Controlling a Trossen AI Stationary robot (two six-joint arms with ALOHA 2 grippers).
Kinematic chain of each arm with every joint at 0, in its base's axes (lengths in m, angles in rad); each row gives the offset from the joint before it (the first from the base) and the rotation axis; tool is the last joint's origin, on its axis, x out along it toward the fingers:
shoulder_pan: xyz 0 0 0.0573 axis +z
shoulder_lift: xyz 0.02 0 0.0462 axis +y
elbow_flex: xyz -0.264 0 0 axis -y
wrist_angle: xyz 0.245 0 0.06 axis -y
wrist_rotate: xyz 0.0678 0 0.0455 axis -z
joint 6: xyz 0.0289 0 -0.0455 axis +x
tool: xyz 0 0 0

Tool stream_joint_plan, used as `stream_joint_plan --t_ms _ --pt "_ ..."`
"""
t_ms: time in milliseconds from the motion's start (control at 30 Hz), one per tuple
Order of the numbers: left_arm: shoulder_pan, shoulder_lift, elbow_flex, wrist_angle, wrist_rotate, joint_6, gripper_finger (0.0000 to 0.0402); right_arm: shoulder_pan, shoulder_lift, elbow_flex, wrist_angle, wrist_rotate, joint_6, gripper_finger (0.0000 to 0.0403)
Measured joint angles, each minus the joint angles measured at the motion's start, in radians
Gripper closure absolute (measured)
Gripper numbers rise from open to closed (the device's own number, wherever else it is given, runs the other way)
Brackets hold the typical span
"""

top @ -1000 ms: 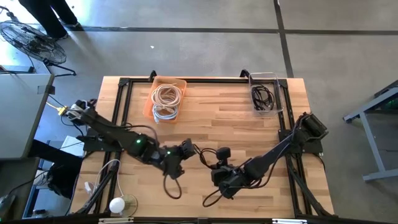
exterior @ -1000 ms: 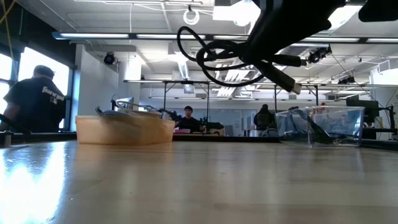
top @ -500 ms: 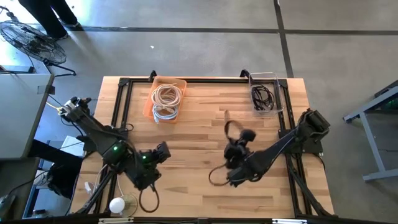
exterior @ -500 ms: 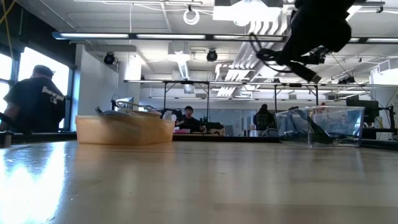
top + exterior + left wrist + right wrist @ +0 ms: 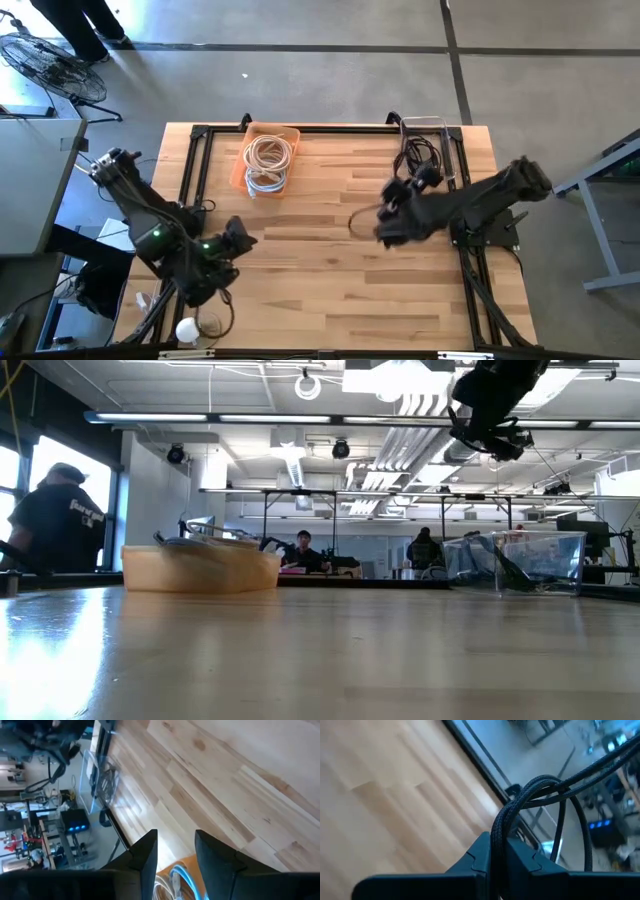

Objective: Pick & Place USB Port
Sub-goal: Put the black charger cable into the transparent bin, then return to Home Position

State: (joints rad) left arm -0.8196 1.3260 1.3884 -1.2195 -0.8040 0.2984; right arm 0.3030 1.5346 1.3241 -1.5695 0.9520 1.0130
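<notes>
The wooden desk (image 5: 330,250) fills the middle of the high view, its black frame running along the edges. The right arm (image 5: 480,200) stretches in from the desk's right side, raised well above the surface, and its gripper (image 5: 395,215) is clamped tight on a bundle of black cable (image 5: 530,795), which loops out on either side of the pinched fingers; in the low view the same bundle hangs high over the desk near the clear bin. The left arm (image 5: 165,245) is folded back over the desk's near left corner, its gripper (image 5: 175,855) parted with nothing between the fingers. At the far left of the desk sits an orange bin (image 5: 268,158) holding coiled pale cables (image 5: 268,160). At the far right corner stands a clear plastic bin (image 5: 428,150) with more black cables (image 5: 422,155) lying in it, just beside the held bundle. In the low view a person (image 5: 55,520) in a dark shirt stands in the room at the left.
</notes>
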Motion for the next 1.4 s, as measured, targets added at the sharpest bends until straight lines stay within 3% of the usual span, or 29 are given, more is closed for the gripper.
stream_joint_plan --t_ms 267,567,800,1000,1400 --pt "-0.014 -0.063 -0.062 -0.014 -0.003 -0.043 0.0275 -0.257 -0.286 -0.185 0.065 -0.079 -0.057 0.0377" --pt "-0.012 -0.161 -0.217 0.071 -0.123 -0.097 0.0275 -0.51 -0.596 -0.533 0.582 -0.246 -0.457 0.0377" --pt "-0.012 -0.26 -0.288 0.136 -0.117 -0.086 0.0275 -0.731 -0.666 -0.674 0.801 -0.403 -0.639 0.0377" --pt "-0.012 -0.304 -0.345 0.173 -0.106 -0.085 0.0275 -0.85 -0.665 -0.719 0.898 -0.497 -0.684 0.0377" --pt "-0.012 -0.313 -0.41 0.189 -0.066 -0.105 0.0275 -0.888 -0.664 -0.732 0.981 -0.436 -0.675 0.0226"
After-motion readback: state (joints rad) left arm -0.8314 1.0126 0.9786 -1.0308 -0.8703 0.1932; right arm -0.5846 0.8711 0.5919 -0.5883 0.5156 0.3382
